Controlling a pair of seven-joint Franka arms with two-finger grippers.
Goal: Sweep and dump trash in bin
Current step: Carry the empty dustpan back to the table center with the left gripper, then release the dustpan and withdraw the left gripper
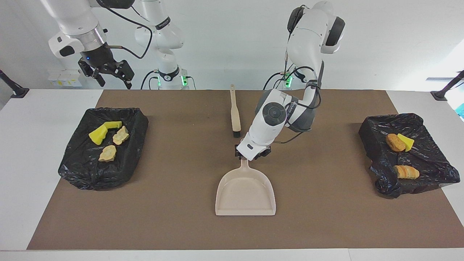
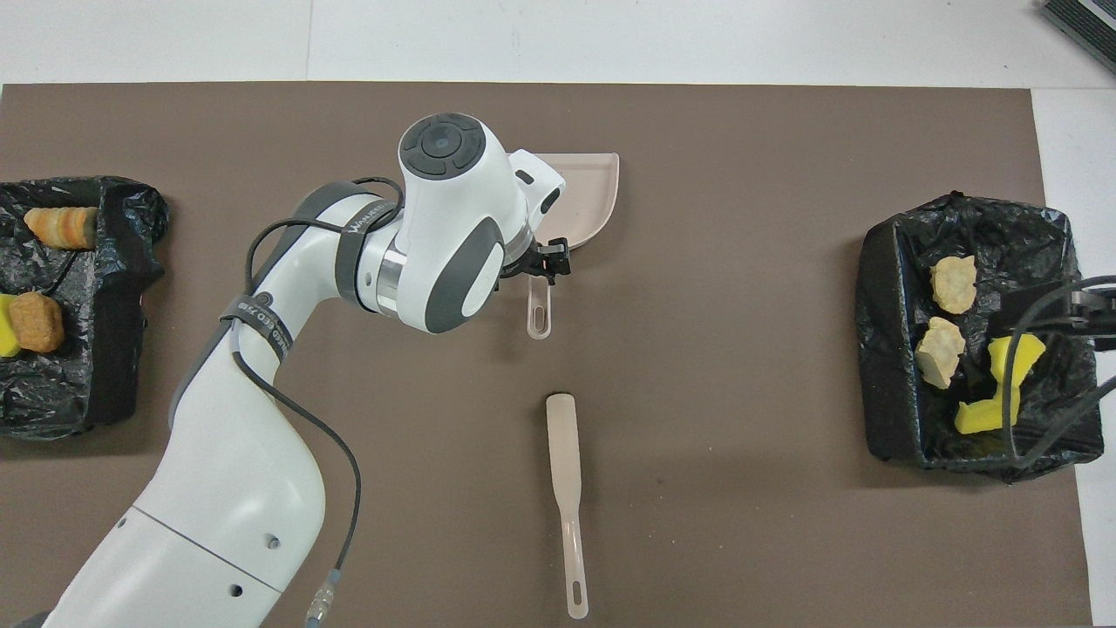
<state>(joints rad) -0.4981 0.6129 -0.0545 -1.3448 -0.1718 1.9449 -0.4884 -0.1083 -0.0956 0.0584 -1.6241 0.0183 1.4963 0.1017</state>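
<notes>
A mat (image 1: 326,217) covers the middle of the tabletop (image 1: 36,163). The dustpan (image 1: 245,194) lies at the mat's centre, its handle pointing toward the robots, and the brush (image 1: 235,110) lies nearer to the robots than the dustpan. One lined bin (image 1: 87,170) sits at the right arm's end with four scraps (image 1: 108,153) in it; another bin (image 1: 427,177) sits at the left arm's end holding three scraps (image 1: 406,172). The left gripper (image 1: 252,155) is over the dustpan's handle; the right gripper (image 1: 108,74) hangs over the table edge by its bin.

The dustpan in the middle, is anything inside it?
The dustpan looks empty in the facing view. From overhead the left arm covers part of it; the left gripper hangs over its handle.
</notes>
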